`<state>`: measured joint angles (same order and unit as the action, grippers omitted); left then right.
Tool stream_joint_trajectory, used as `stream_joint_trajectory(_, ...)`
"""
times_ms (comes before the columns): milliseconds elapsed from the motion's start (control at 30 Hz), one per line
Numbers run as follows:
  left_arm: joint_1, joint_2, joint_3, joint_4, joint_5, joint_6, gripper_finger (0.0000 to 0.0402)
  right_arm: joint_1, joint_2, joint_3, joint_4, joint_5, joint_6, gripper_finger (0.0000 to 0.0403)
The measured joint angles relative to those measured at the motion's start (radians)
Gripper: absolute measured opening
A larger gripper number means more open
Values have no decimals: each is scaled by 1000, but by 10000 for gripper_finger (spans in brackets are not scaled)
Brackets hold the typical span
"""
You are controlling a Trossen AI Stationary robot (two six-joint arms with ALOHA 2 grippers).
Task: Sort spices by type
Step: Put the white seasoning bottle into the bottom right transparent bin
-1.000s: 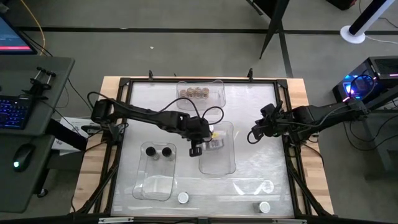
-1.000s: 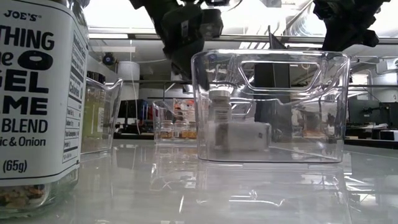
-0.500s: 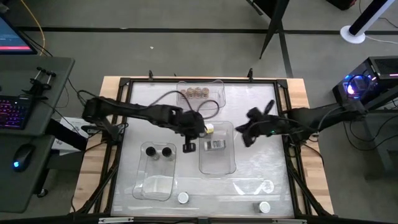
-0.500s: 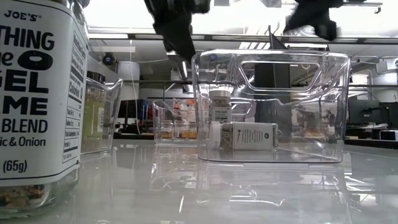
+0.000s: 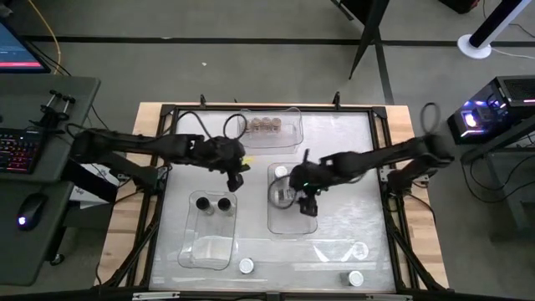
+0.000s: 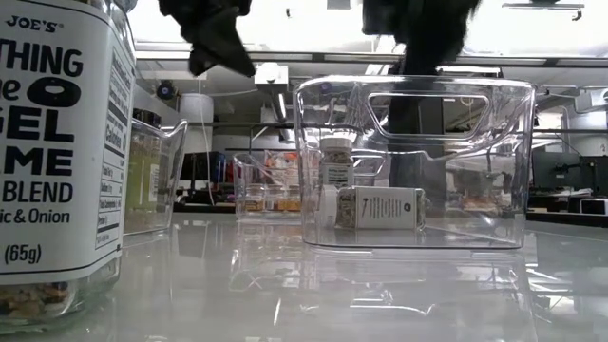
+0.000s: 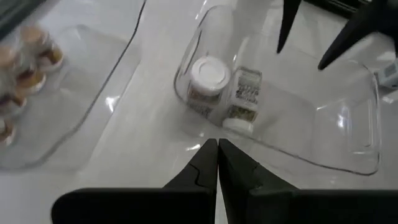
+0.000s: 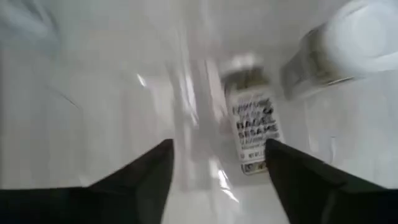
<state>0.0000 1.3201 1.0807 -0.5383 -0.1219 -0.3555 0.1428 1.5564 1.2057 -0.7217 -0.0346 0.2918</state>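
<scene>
A clear middle bin (image 5: 294, 219) holds two white-lidded spice jars: one upright (image 5: 280, 173), one lying on its side (image 5: 289, 195) on the bin floor. My right gripper (image 5: 306, 199) is open over this bin. In its wrist view (image 8: 217, 146) the fingers stand on either side of the lying jar (image 8: 252, 124) without touching it. My left gripper (image 5: 236, 170) is shut and empty, left of the bin and above the table; its wrist view (image 7: 217, 149) looks at both jars. Two black-lidded jars (image 5: 213, 203) stand in the left bin, and several tan-lidded jars (image 5: 266, 125) in the far bin.
Two more white-lidded jars stand by the near edge (image 5: 246, 266) (image 5: 355, 278); one looms close in the low view (image 6: 57, 142). The left bin (image 5: 205, 247) and the far bin (image 5: 288, 138) flank the middle bin. Bare tabletop lies to the right (image 5: 351, 217).
My left gripper has drawn back from over the middle bin, up and toward the table's far left, leaving the lying jar on the bin floor. My right gripper has swung from the table's right toward the left and now hangs over the middle bin.
</scene>
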Motion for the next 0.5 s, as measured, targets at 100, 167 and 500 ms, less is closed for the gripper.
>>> stream_joint_trajectory(100, -10, -38, -50, 32, -5, -55, 0, -1, 116, 40, -58, -1, -81, 279)
stream_joint_trajectory(167, -18, -53, -65, 47, -6, -73, 0, -6, 181, 60, -68, -16, -105, 294)
stream_joint_trajectory(500, -48, -56, -71, 60, -19, -70, 0, -38, 272, 78, -54, 68, -162, 300)
